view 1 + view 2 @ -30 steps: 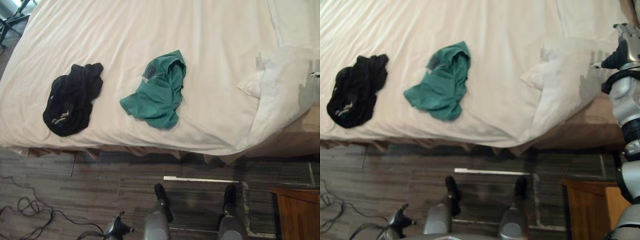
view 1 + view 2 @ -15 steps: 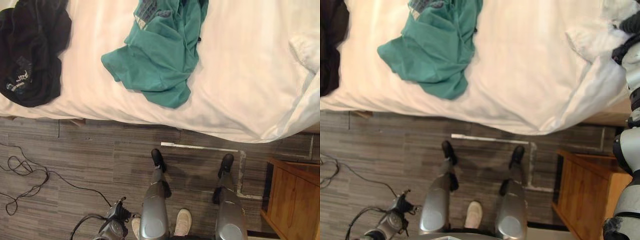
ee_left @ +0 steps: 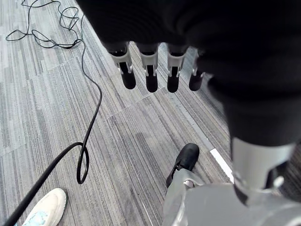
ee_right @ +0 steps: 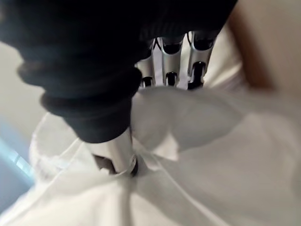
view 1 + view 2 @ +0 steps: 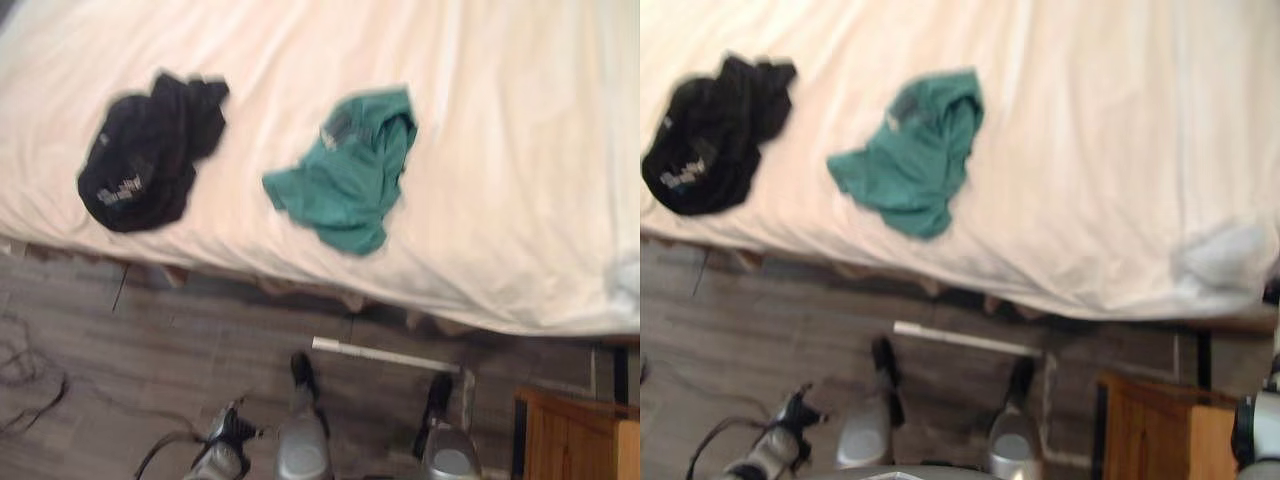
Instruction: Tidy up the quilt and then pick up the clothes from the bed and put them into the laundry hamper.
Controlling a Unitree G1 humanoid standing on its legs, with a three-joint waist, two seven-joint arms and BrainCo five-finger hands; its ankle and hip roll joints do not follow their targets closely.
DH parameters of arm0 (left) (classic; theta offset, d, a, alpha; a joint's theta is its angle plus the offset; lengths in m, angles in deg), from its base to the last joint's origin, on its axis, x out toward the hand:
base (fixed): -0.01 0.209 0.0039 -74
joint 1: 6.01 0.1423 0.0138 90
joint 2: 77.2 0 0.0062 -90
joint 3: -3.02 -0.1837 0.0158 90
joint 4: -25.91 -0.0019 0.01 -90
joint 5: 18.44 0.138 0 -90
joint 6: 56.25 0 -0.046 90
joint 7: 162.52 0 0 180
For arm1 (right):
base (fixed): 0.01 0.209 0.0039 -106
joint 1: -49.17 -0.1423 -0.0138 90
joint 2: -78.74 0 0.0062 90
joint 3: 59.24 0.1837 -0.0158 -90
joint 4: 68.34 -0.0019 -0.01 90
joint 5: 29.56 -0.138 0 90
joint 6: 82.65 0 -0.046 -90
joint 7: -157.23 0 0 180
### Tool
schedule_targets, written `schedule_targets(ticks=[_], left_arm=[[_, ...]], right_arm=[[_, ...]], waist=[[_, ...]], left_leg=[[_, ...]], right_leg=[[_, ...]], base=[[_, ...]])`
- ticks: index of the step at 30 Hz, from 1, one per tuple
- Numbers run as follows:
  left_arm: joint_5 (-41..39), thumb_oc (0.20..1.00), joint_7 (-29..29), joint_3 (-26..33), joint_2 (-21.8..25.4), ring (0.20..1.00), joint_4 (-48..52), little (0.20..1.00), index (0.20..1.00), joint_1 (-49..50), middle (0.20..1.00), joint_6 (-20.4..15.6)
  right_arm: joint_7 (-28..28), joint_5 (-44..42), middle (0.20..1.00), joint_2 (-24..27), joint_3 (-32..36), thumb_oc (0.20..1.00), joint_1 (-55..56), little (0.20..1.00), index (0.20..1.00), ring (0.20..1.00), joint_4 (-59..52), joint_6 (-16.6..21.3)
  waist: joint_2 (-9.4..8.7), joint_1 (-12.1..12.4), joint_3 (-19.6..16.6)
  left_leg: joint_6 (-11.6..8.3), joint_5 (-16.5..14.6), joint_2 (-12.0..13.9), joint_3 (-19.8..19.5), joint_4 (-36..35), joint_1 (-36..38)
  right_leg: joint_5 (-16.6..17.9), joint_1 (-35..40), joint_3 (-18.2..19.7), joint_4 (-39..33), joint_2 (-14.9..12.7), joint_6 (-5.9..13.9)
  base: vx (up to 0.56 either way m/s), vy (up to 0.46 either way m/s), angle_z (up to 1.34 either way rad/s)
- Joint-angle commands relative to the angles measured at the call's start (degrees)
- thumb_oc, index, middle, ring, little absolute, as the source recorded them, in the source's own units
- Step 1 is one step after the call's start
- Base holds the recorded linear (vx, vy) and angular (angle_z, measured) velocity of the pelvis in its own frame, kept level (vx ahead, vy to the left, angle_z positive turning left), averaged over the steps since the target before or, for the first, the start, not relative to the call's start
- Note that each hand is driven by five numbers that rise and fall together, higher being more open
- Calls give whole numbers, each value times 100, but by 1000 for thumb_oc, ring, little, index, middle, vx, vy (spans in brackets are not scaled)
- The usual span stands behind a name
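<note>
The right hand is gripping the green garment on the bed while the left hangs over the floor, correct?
Not quite. The right hand is gripping the white quilt, as the right wrist view shows; the green garment lies untouched on the bed. The left hand does hang over the floor.

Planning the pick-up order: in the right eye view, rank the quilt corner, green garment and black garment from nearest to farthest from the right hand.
1. quilt corner, pinched in the right hand at the bed's right edge.
2. green garment, mid-bed.
3. black garment, far left.
</note>
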Motion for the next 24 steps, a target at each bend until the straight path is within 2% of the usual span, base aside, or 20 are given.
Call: schedule_targets(ticks=[1,2,7,9,10,11,12,13,15,16,17,20,21,22,24], left_arm=[[262,1000,57,57,-77,1000,-624,1000,1000,-27,1000,204],[192,1000,74,80,-82,1000,-624,1000,1000,-50,1000,250],[104,1000,7,114,-140,1000,-580,1000,1000,-45,1000,277],[56,1000,-71,133,-211,1000,-551,1000,1000,-31,1000,294],[55,1000,-104,128,-235,1000,-504,1000,1000,-58,1000,276],[45,1000,-104,104,-231,1000,-482,1000,1000,-85,1000,260],[44,1000,-103,111,-230,1000,-483,1000,1000,-87,1000,259],[32,1000,-68,64,-198,1000,-444,1000,1000,-130,1000,224],[-7,1000,-8,-50,-130,1000,-340,1000,1000,-215,1000,151],[-28,1000,63,-118,-48,1000,-243,1000,1000,-312,1000,100],[-19,1000,69,-199,3,1000,-194,1000,1000,-343,1000,73],[-39,1000,91,-213,1,1000,-168,1000,1000,-391,1000,59],[-96,1000,81,-420,117,1000,-110,1000,1000,-486,1000,-22],[-100,1000,82,-409,103,1000,-112,1000,1000,-495,1000,-23],[-209,1000,50,-490,155,1000,-17,1000,1000,-584,1000,-46]], right_arm=[[542,-517,1000,211,2,1000,114,1000,1000,1000,296,-7],[648,-811,1000,165,320,1000,304,1000,1000,1000,495,-37],[1001,-956,1000,63,608,1000,476,1000,1000,1000,17,29],[1356,-683,1000,33,785,1000,644,1000,1000,1000,-981,136],[1370,-494,1000,-42,793,1000,737,1000,1000,1000,-1818,261],[1292,-544,1000,-93,734,1000,724,1000,1000,1000,-2024,342],[1291,-546,856,-98,731,856,721,856,856,856,-2031,343],[1092,-590,200,-59,503,200,571,200,200,200,-2026,423],[863,-599,200,25,114,200,304,200,200,200,-2123,492],[673,-484,200,81,-374,200,-134,200,200,200,-2238,476],[617,-431,200,109,-562,200,-332,200,200,200,-2270,474],[615,-383,200,173,-820,200,-661,200,200,200,-2173,463],[642,-310,200,433,-1186,200,-1259,200,200,200,-1791,432],[638,-319,200,452,-1238,200,-1327,200,200,200,-1748,446],[759,-267,200,746,-1325,200,-1632,200,200,200,-1377,372]], waist=[[-205,-98,-335],[-243,-121,-521],[-301,-159,-690],[-340,-212,-784],[-342,-246,-751],[-340,-245,-708],[-342,-249,-706],[-344,-225,-628],[-308,-208,-429],[-241,-184,-207],[-183,-151,-82],[-125,-162,5],[69,-107,315],[81,-114,306],[310,-186,657]], left_leg=[[-498,-77,243,-113,-11,223],[-495,-111,254,-125,-24,330],[-507,-155,280,-108,-38,450],[-503,-210,287,-94,-38,491],[-491,-230,268,-89,-38,468],[-480,-231,256,-95,-38,455],[-479,-231,255,-93,-38,454],[-469,-221,241,-104,-38,425],[-451,-199,205,-121,-21,349],[-426,-183,158,-116,26,243],[-422,-163,128,-118,50,171],[-416,-143,103,-82,69,98],[-441,-69,53,-44,83,-160],[-441,-66,55,-39,86,-184],[-451,-24,-8,48,210,-629]], right_leg=[[-164,-507,402,41,292,130],[-194,-376,386,29,292,142],[-220,-242,381,14,287,161],[-235,-195,399,3,274,178],[-232,-217,440,13,258,182],[-228,-252,465,27,251,181],[-227,-255,469,29,250,181],[-215,-302,508,50,243,182],[-201,-469,609,127,221,172],[-201,-690,716,244,182,158],[-184,-791,757,270,153,156],[-177,-925,800,335,123,155],[-120,-1255,870,413,65,162],[-121,-1290,879,429,66,161],[-89,-1782,954,615,0,163]], base=[[206,57,-5],[154,53,-6],[96,32,-4],[80,27,-4],[0,0,0],[0,0,0],[-41,-18,-6],[-68,-26,-5],[-140,-25,-2],[-175,-4,-1],[-135,-1,-5],[-82,18,-13],[-104,5,-2],[-139,-5,3],[-184,3,0]])
